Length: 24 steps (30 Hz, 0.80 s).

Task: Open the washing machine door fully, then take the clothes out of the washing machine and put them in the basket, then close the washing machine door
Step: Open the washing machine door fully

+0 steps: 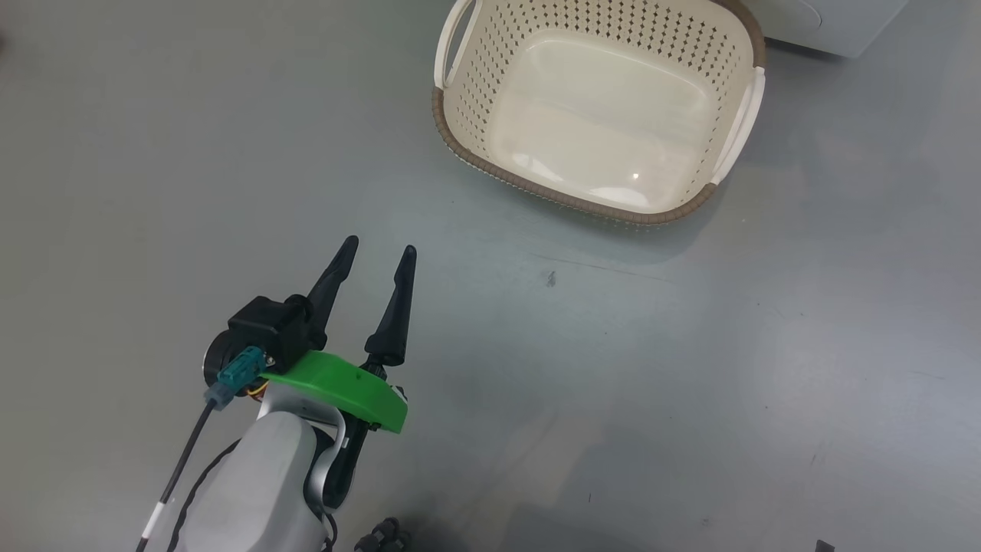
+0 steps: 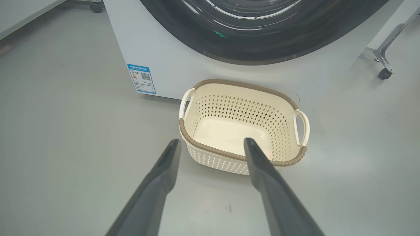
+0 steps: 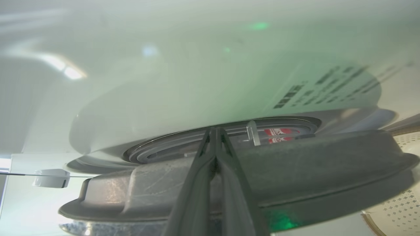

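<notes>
Swinging the round, glossy black-rimmed washing machine door (image 3: 311, 164) wider likely needs a steady sweep: the right gripper (image 3: 215, 129), fingers closed and empty, sits at its gap, red jersey clothes (image 3: 279, 132) just beyond the tips. The left gripper (image 1: 379, 245) hangs spread, cream perforated basket (image 1: 552, 195) ahead.

Grey floor (image 1: 690, 383), glossy, soft reflections. Small dark scuff (image 1: 550, 278) mid-floor, faint thin scratch (image 1: 598, 267) just beside it. Tiny dark object (image 1: 822, 546) at bottom-right edge, can't identify. Left wrist view: angled metal leg (image 2: 392, 36) far right, ending in black caster (image 2: 382, 73). Second caster (image 2: 96, 6) top left, near pale flat panel (image 2: 23, 13). Right wrist view: small white box (image 3: 51, 178) at left, thin dark line (image 3: 13, 174) from it to frame edge.
</notes>
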{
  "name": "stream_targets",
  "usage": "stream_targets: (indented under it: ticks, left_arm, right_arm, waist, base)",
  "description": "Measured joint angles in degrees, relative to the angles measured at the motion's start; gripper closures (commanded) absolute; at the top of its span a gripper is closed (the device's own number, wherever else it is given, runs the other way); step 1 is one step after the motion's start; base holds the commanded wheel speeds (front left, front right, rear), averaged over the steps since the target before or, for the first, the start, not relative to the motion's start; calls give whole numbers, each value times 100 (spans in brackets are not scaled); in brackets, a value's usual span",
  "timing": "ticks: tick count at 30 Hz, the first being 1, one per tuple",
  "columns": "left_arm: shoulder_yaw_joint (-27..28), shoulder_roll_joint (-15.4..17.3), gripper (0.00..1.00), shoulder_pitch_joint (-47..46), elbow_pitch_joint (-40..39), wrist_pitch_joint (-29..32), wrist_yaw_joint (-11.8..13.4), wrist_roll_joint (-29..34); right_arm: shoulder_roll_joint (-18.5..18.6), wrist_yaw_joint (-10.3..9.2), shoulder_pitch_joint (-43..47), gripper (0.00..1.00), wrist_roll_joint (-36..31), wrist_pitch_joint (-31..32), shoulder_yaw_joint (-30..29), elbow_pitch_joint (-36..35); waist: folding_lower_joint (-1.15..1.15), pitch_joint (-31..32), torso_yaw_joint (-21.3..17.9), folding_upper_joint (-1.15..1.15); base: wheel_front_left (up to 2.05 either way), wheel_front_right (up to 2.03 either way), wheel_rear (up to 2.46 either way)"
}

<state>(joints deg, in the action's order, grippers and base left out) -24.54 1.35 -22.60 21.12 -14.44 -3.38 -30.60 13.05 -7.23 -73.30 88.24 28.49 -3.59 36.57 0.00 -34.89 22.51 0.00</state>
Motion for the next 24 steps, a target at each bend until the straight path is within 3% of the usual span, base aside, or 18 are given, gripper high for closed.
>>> stream_targets:
  ticks: [24]
  left_arm:
    - [-153,-1,0,-36,107,0,32,-1]
  right_arm:
    - [16,0,170,100,109,325,36,482]
  waist:
    - [0,280,-49,0]
  base:
    - [0,0,0]
